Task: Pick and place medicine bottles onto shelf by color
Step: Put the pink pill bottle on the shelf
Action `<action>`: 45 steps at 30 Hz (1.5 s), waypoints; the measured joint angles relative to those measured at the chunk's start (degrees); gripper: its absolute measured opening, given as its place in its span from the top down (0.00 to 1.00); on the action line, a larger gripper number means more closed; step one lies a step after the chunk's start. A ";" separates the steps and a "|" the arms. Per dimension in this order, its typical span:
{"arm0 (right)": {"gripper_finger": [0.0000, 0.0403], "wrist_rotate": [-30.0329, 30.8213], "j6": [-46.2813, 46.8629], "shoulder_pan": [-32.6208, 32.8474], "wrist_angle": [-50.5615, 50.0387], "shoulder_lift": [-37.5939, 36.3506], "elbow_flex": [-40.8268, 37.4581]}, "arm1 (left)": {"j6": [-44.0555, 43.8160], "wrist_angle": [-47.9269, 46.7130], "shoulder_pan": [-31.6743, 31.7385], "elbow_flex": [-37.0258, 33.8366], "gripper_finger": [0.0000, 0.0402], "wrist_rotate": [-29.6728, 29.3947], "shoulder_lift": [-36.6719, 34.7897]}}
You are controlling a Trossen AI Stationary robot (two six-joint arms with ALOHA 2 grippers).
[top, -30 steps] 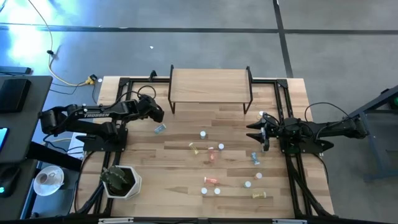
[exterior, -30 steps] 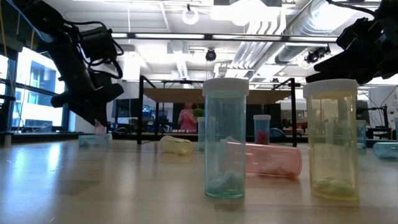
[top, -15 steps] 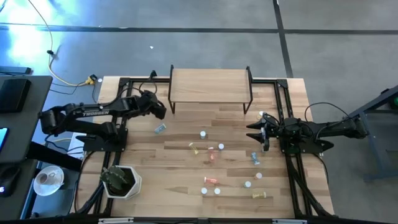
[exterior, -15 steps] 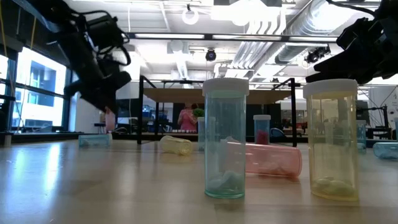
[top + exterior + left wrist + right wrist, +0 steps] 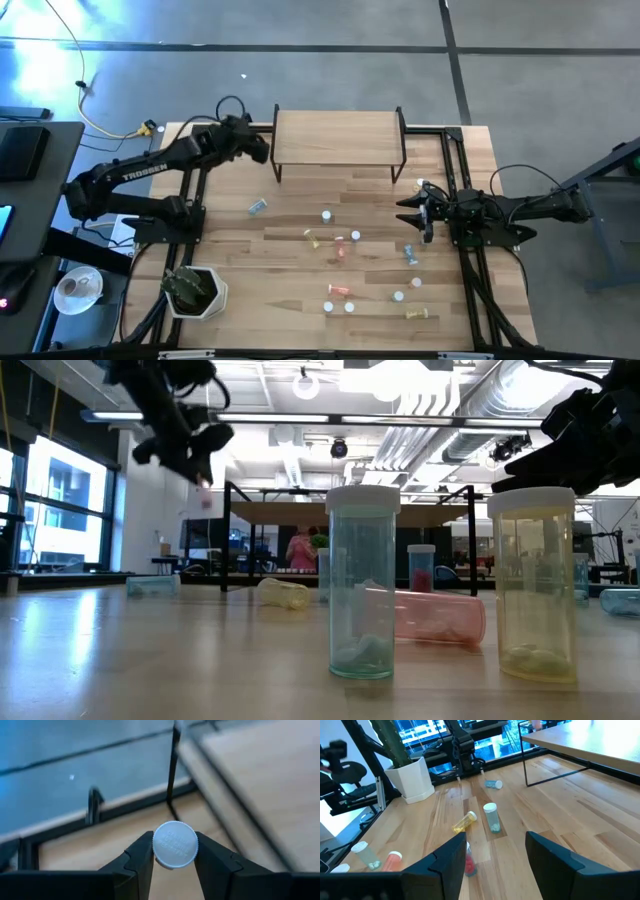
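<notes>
Wooden tabletop [image 5: 300, 290] | left gripper [image 5: 173, 855] clamps white-capped bottle [image 5: 174, 844] beside shelf [image 5: 336, 138] | right gripper [image 5: 496, 851] open, empty | bottle likely light, slick; grip below cap

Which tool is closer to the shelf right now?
Left. The left tool, shut on a white-capped bottle, is raised beside the left end of the shelf. The right tool sits open, off the shelf's front right corner.

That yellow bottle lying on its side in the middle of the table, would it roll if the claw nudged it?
Probably. The yellow bottle is a round cylinder lying flat on smooth wood, so a sideways nudge would likely roll it. It looks like thin, nearly empty plastic, so probably light and easily sent skidding.
</notes>
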 joint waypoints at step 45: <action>0.52 0.00 0.00 -0.02 -0.01 0.02 0.00 | 27.84 -12.86 4.53 39.74 0.71 18.43 29.57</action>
